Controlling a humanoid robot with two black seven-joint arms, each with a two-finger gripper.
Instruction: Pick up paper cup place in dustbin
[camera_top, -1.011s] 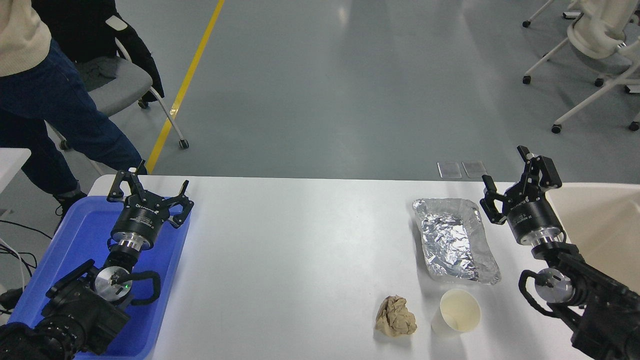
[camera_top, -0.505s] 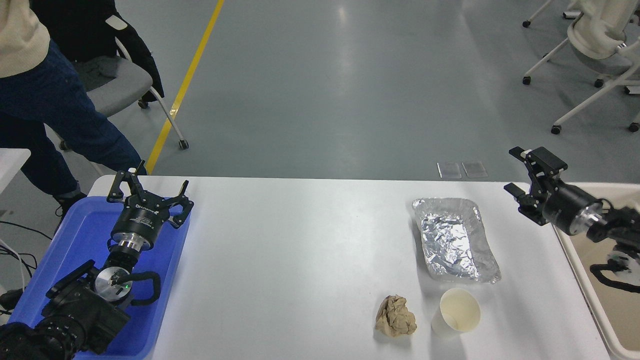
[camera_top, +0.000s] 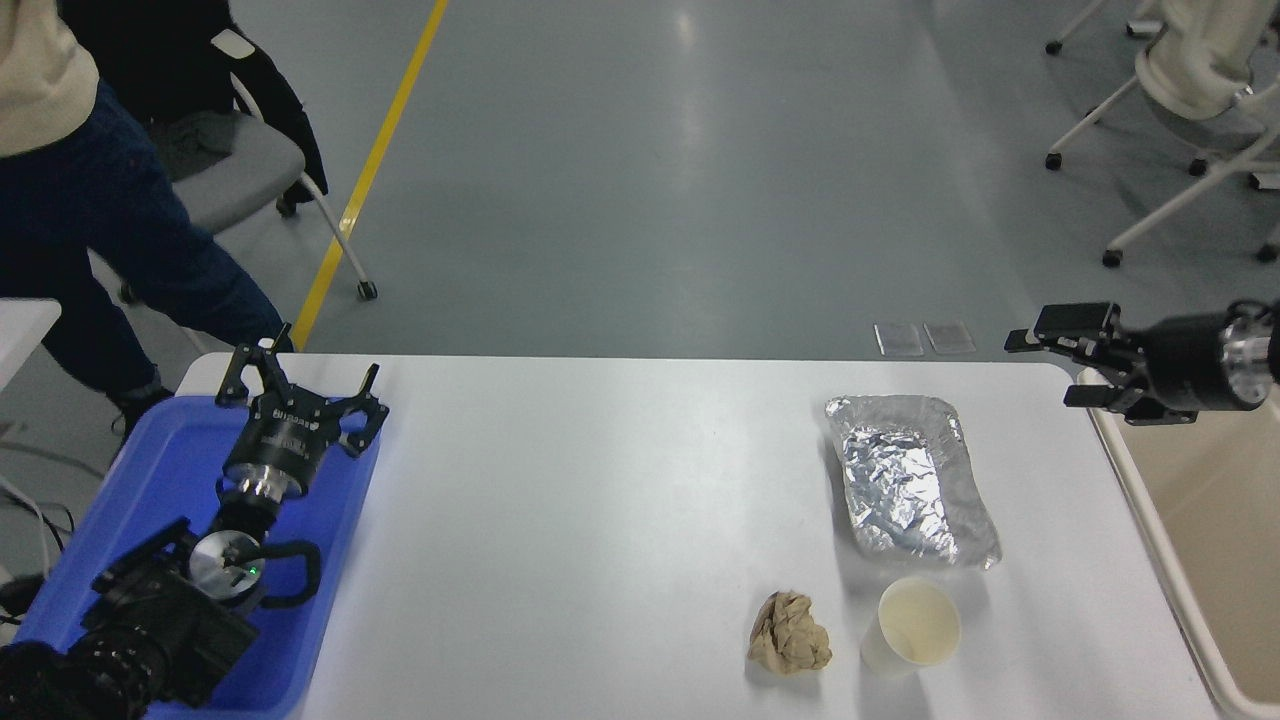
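Note:
The small white paper cup (camera_top: 911, 627) stands upright near the table's front edge, its cream mouth facing up. The beige dustbin (camera_top: 1205, 540) stands at the table's right end, partly cut off by the picture edge. My right gripper (camera_top: 1040, 368) is open and empty, held high over the table's far right corner and pointing left, well away from the cup. My left gripper (camera_top: 298, 385) is open and parked over the blue tray at the lower left.
A crumpled brown paper ball (camera_top: 790, 632) lies just left of the cup. A silver foil tray (camera_top: 908, 476) sits behind the cup. A blue plastic tray (camera_top: 150, 500) is at the left end. A person stands at the far left beside a chair.
My right arm has swung up and to the right, from beside the foil tray to over the bin's far corner, turning the gripper sideways. The cup has not moved.

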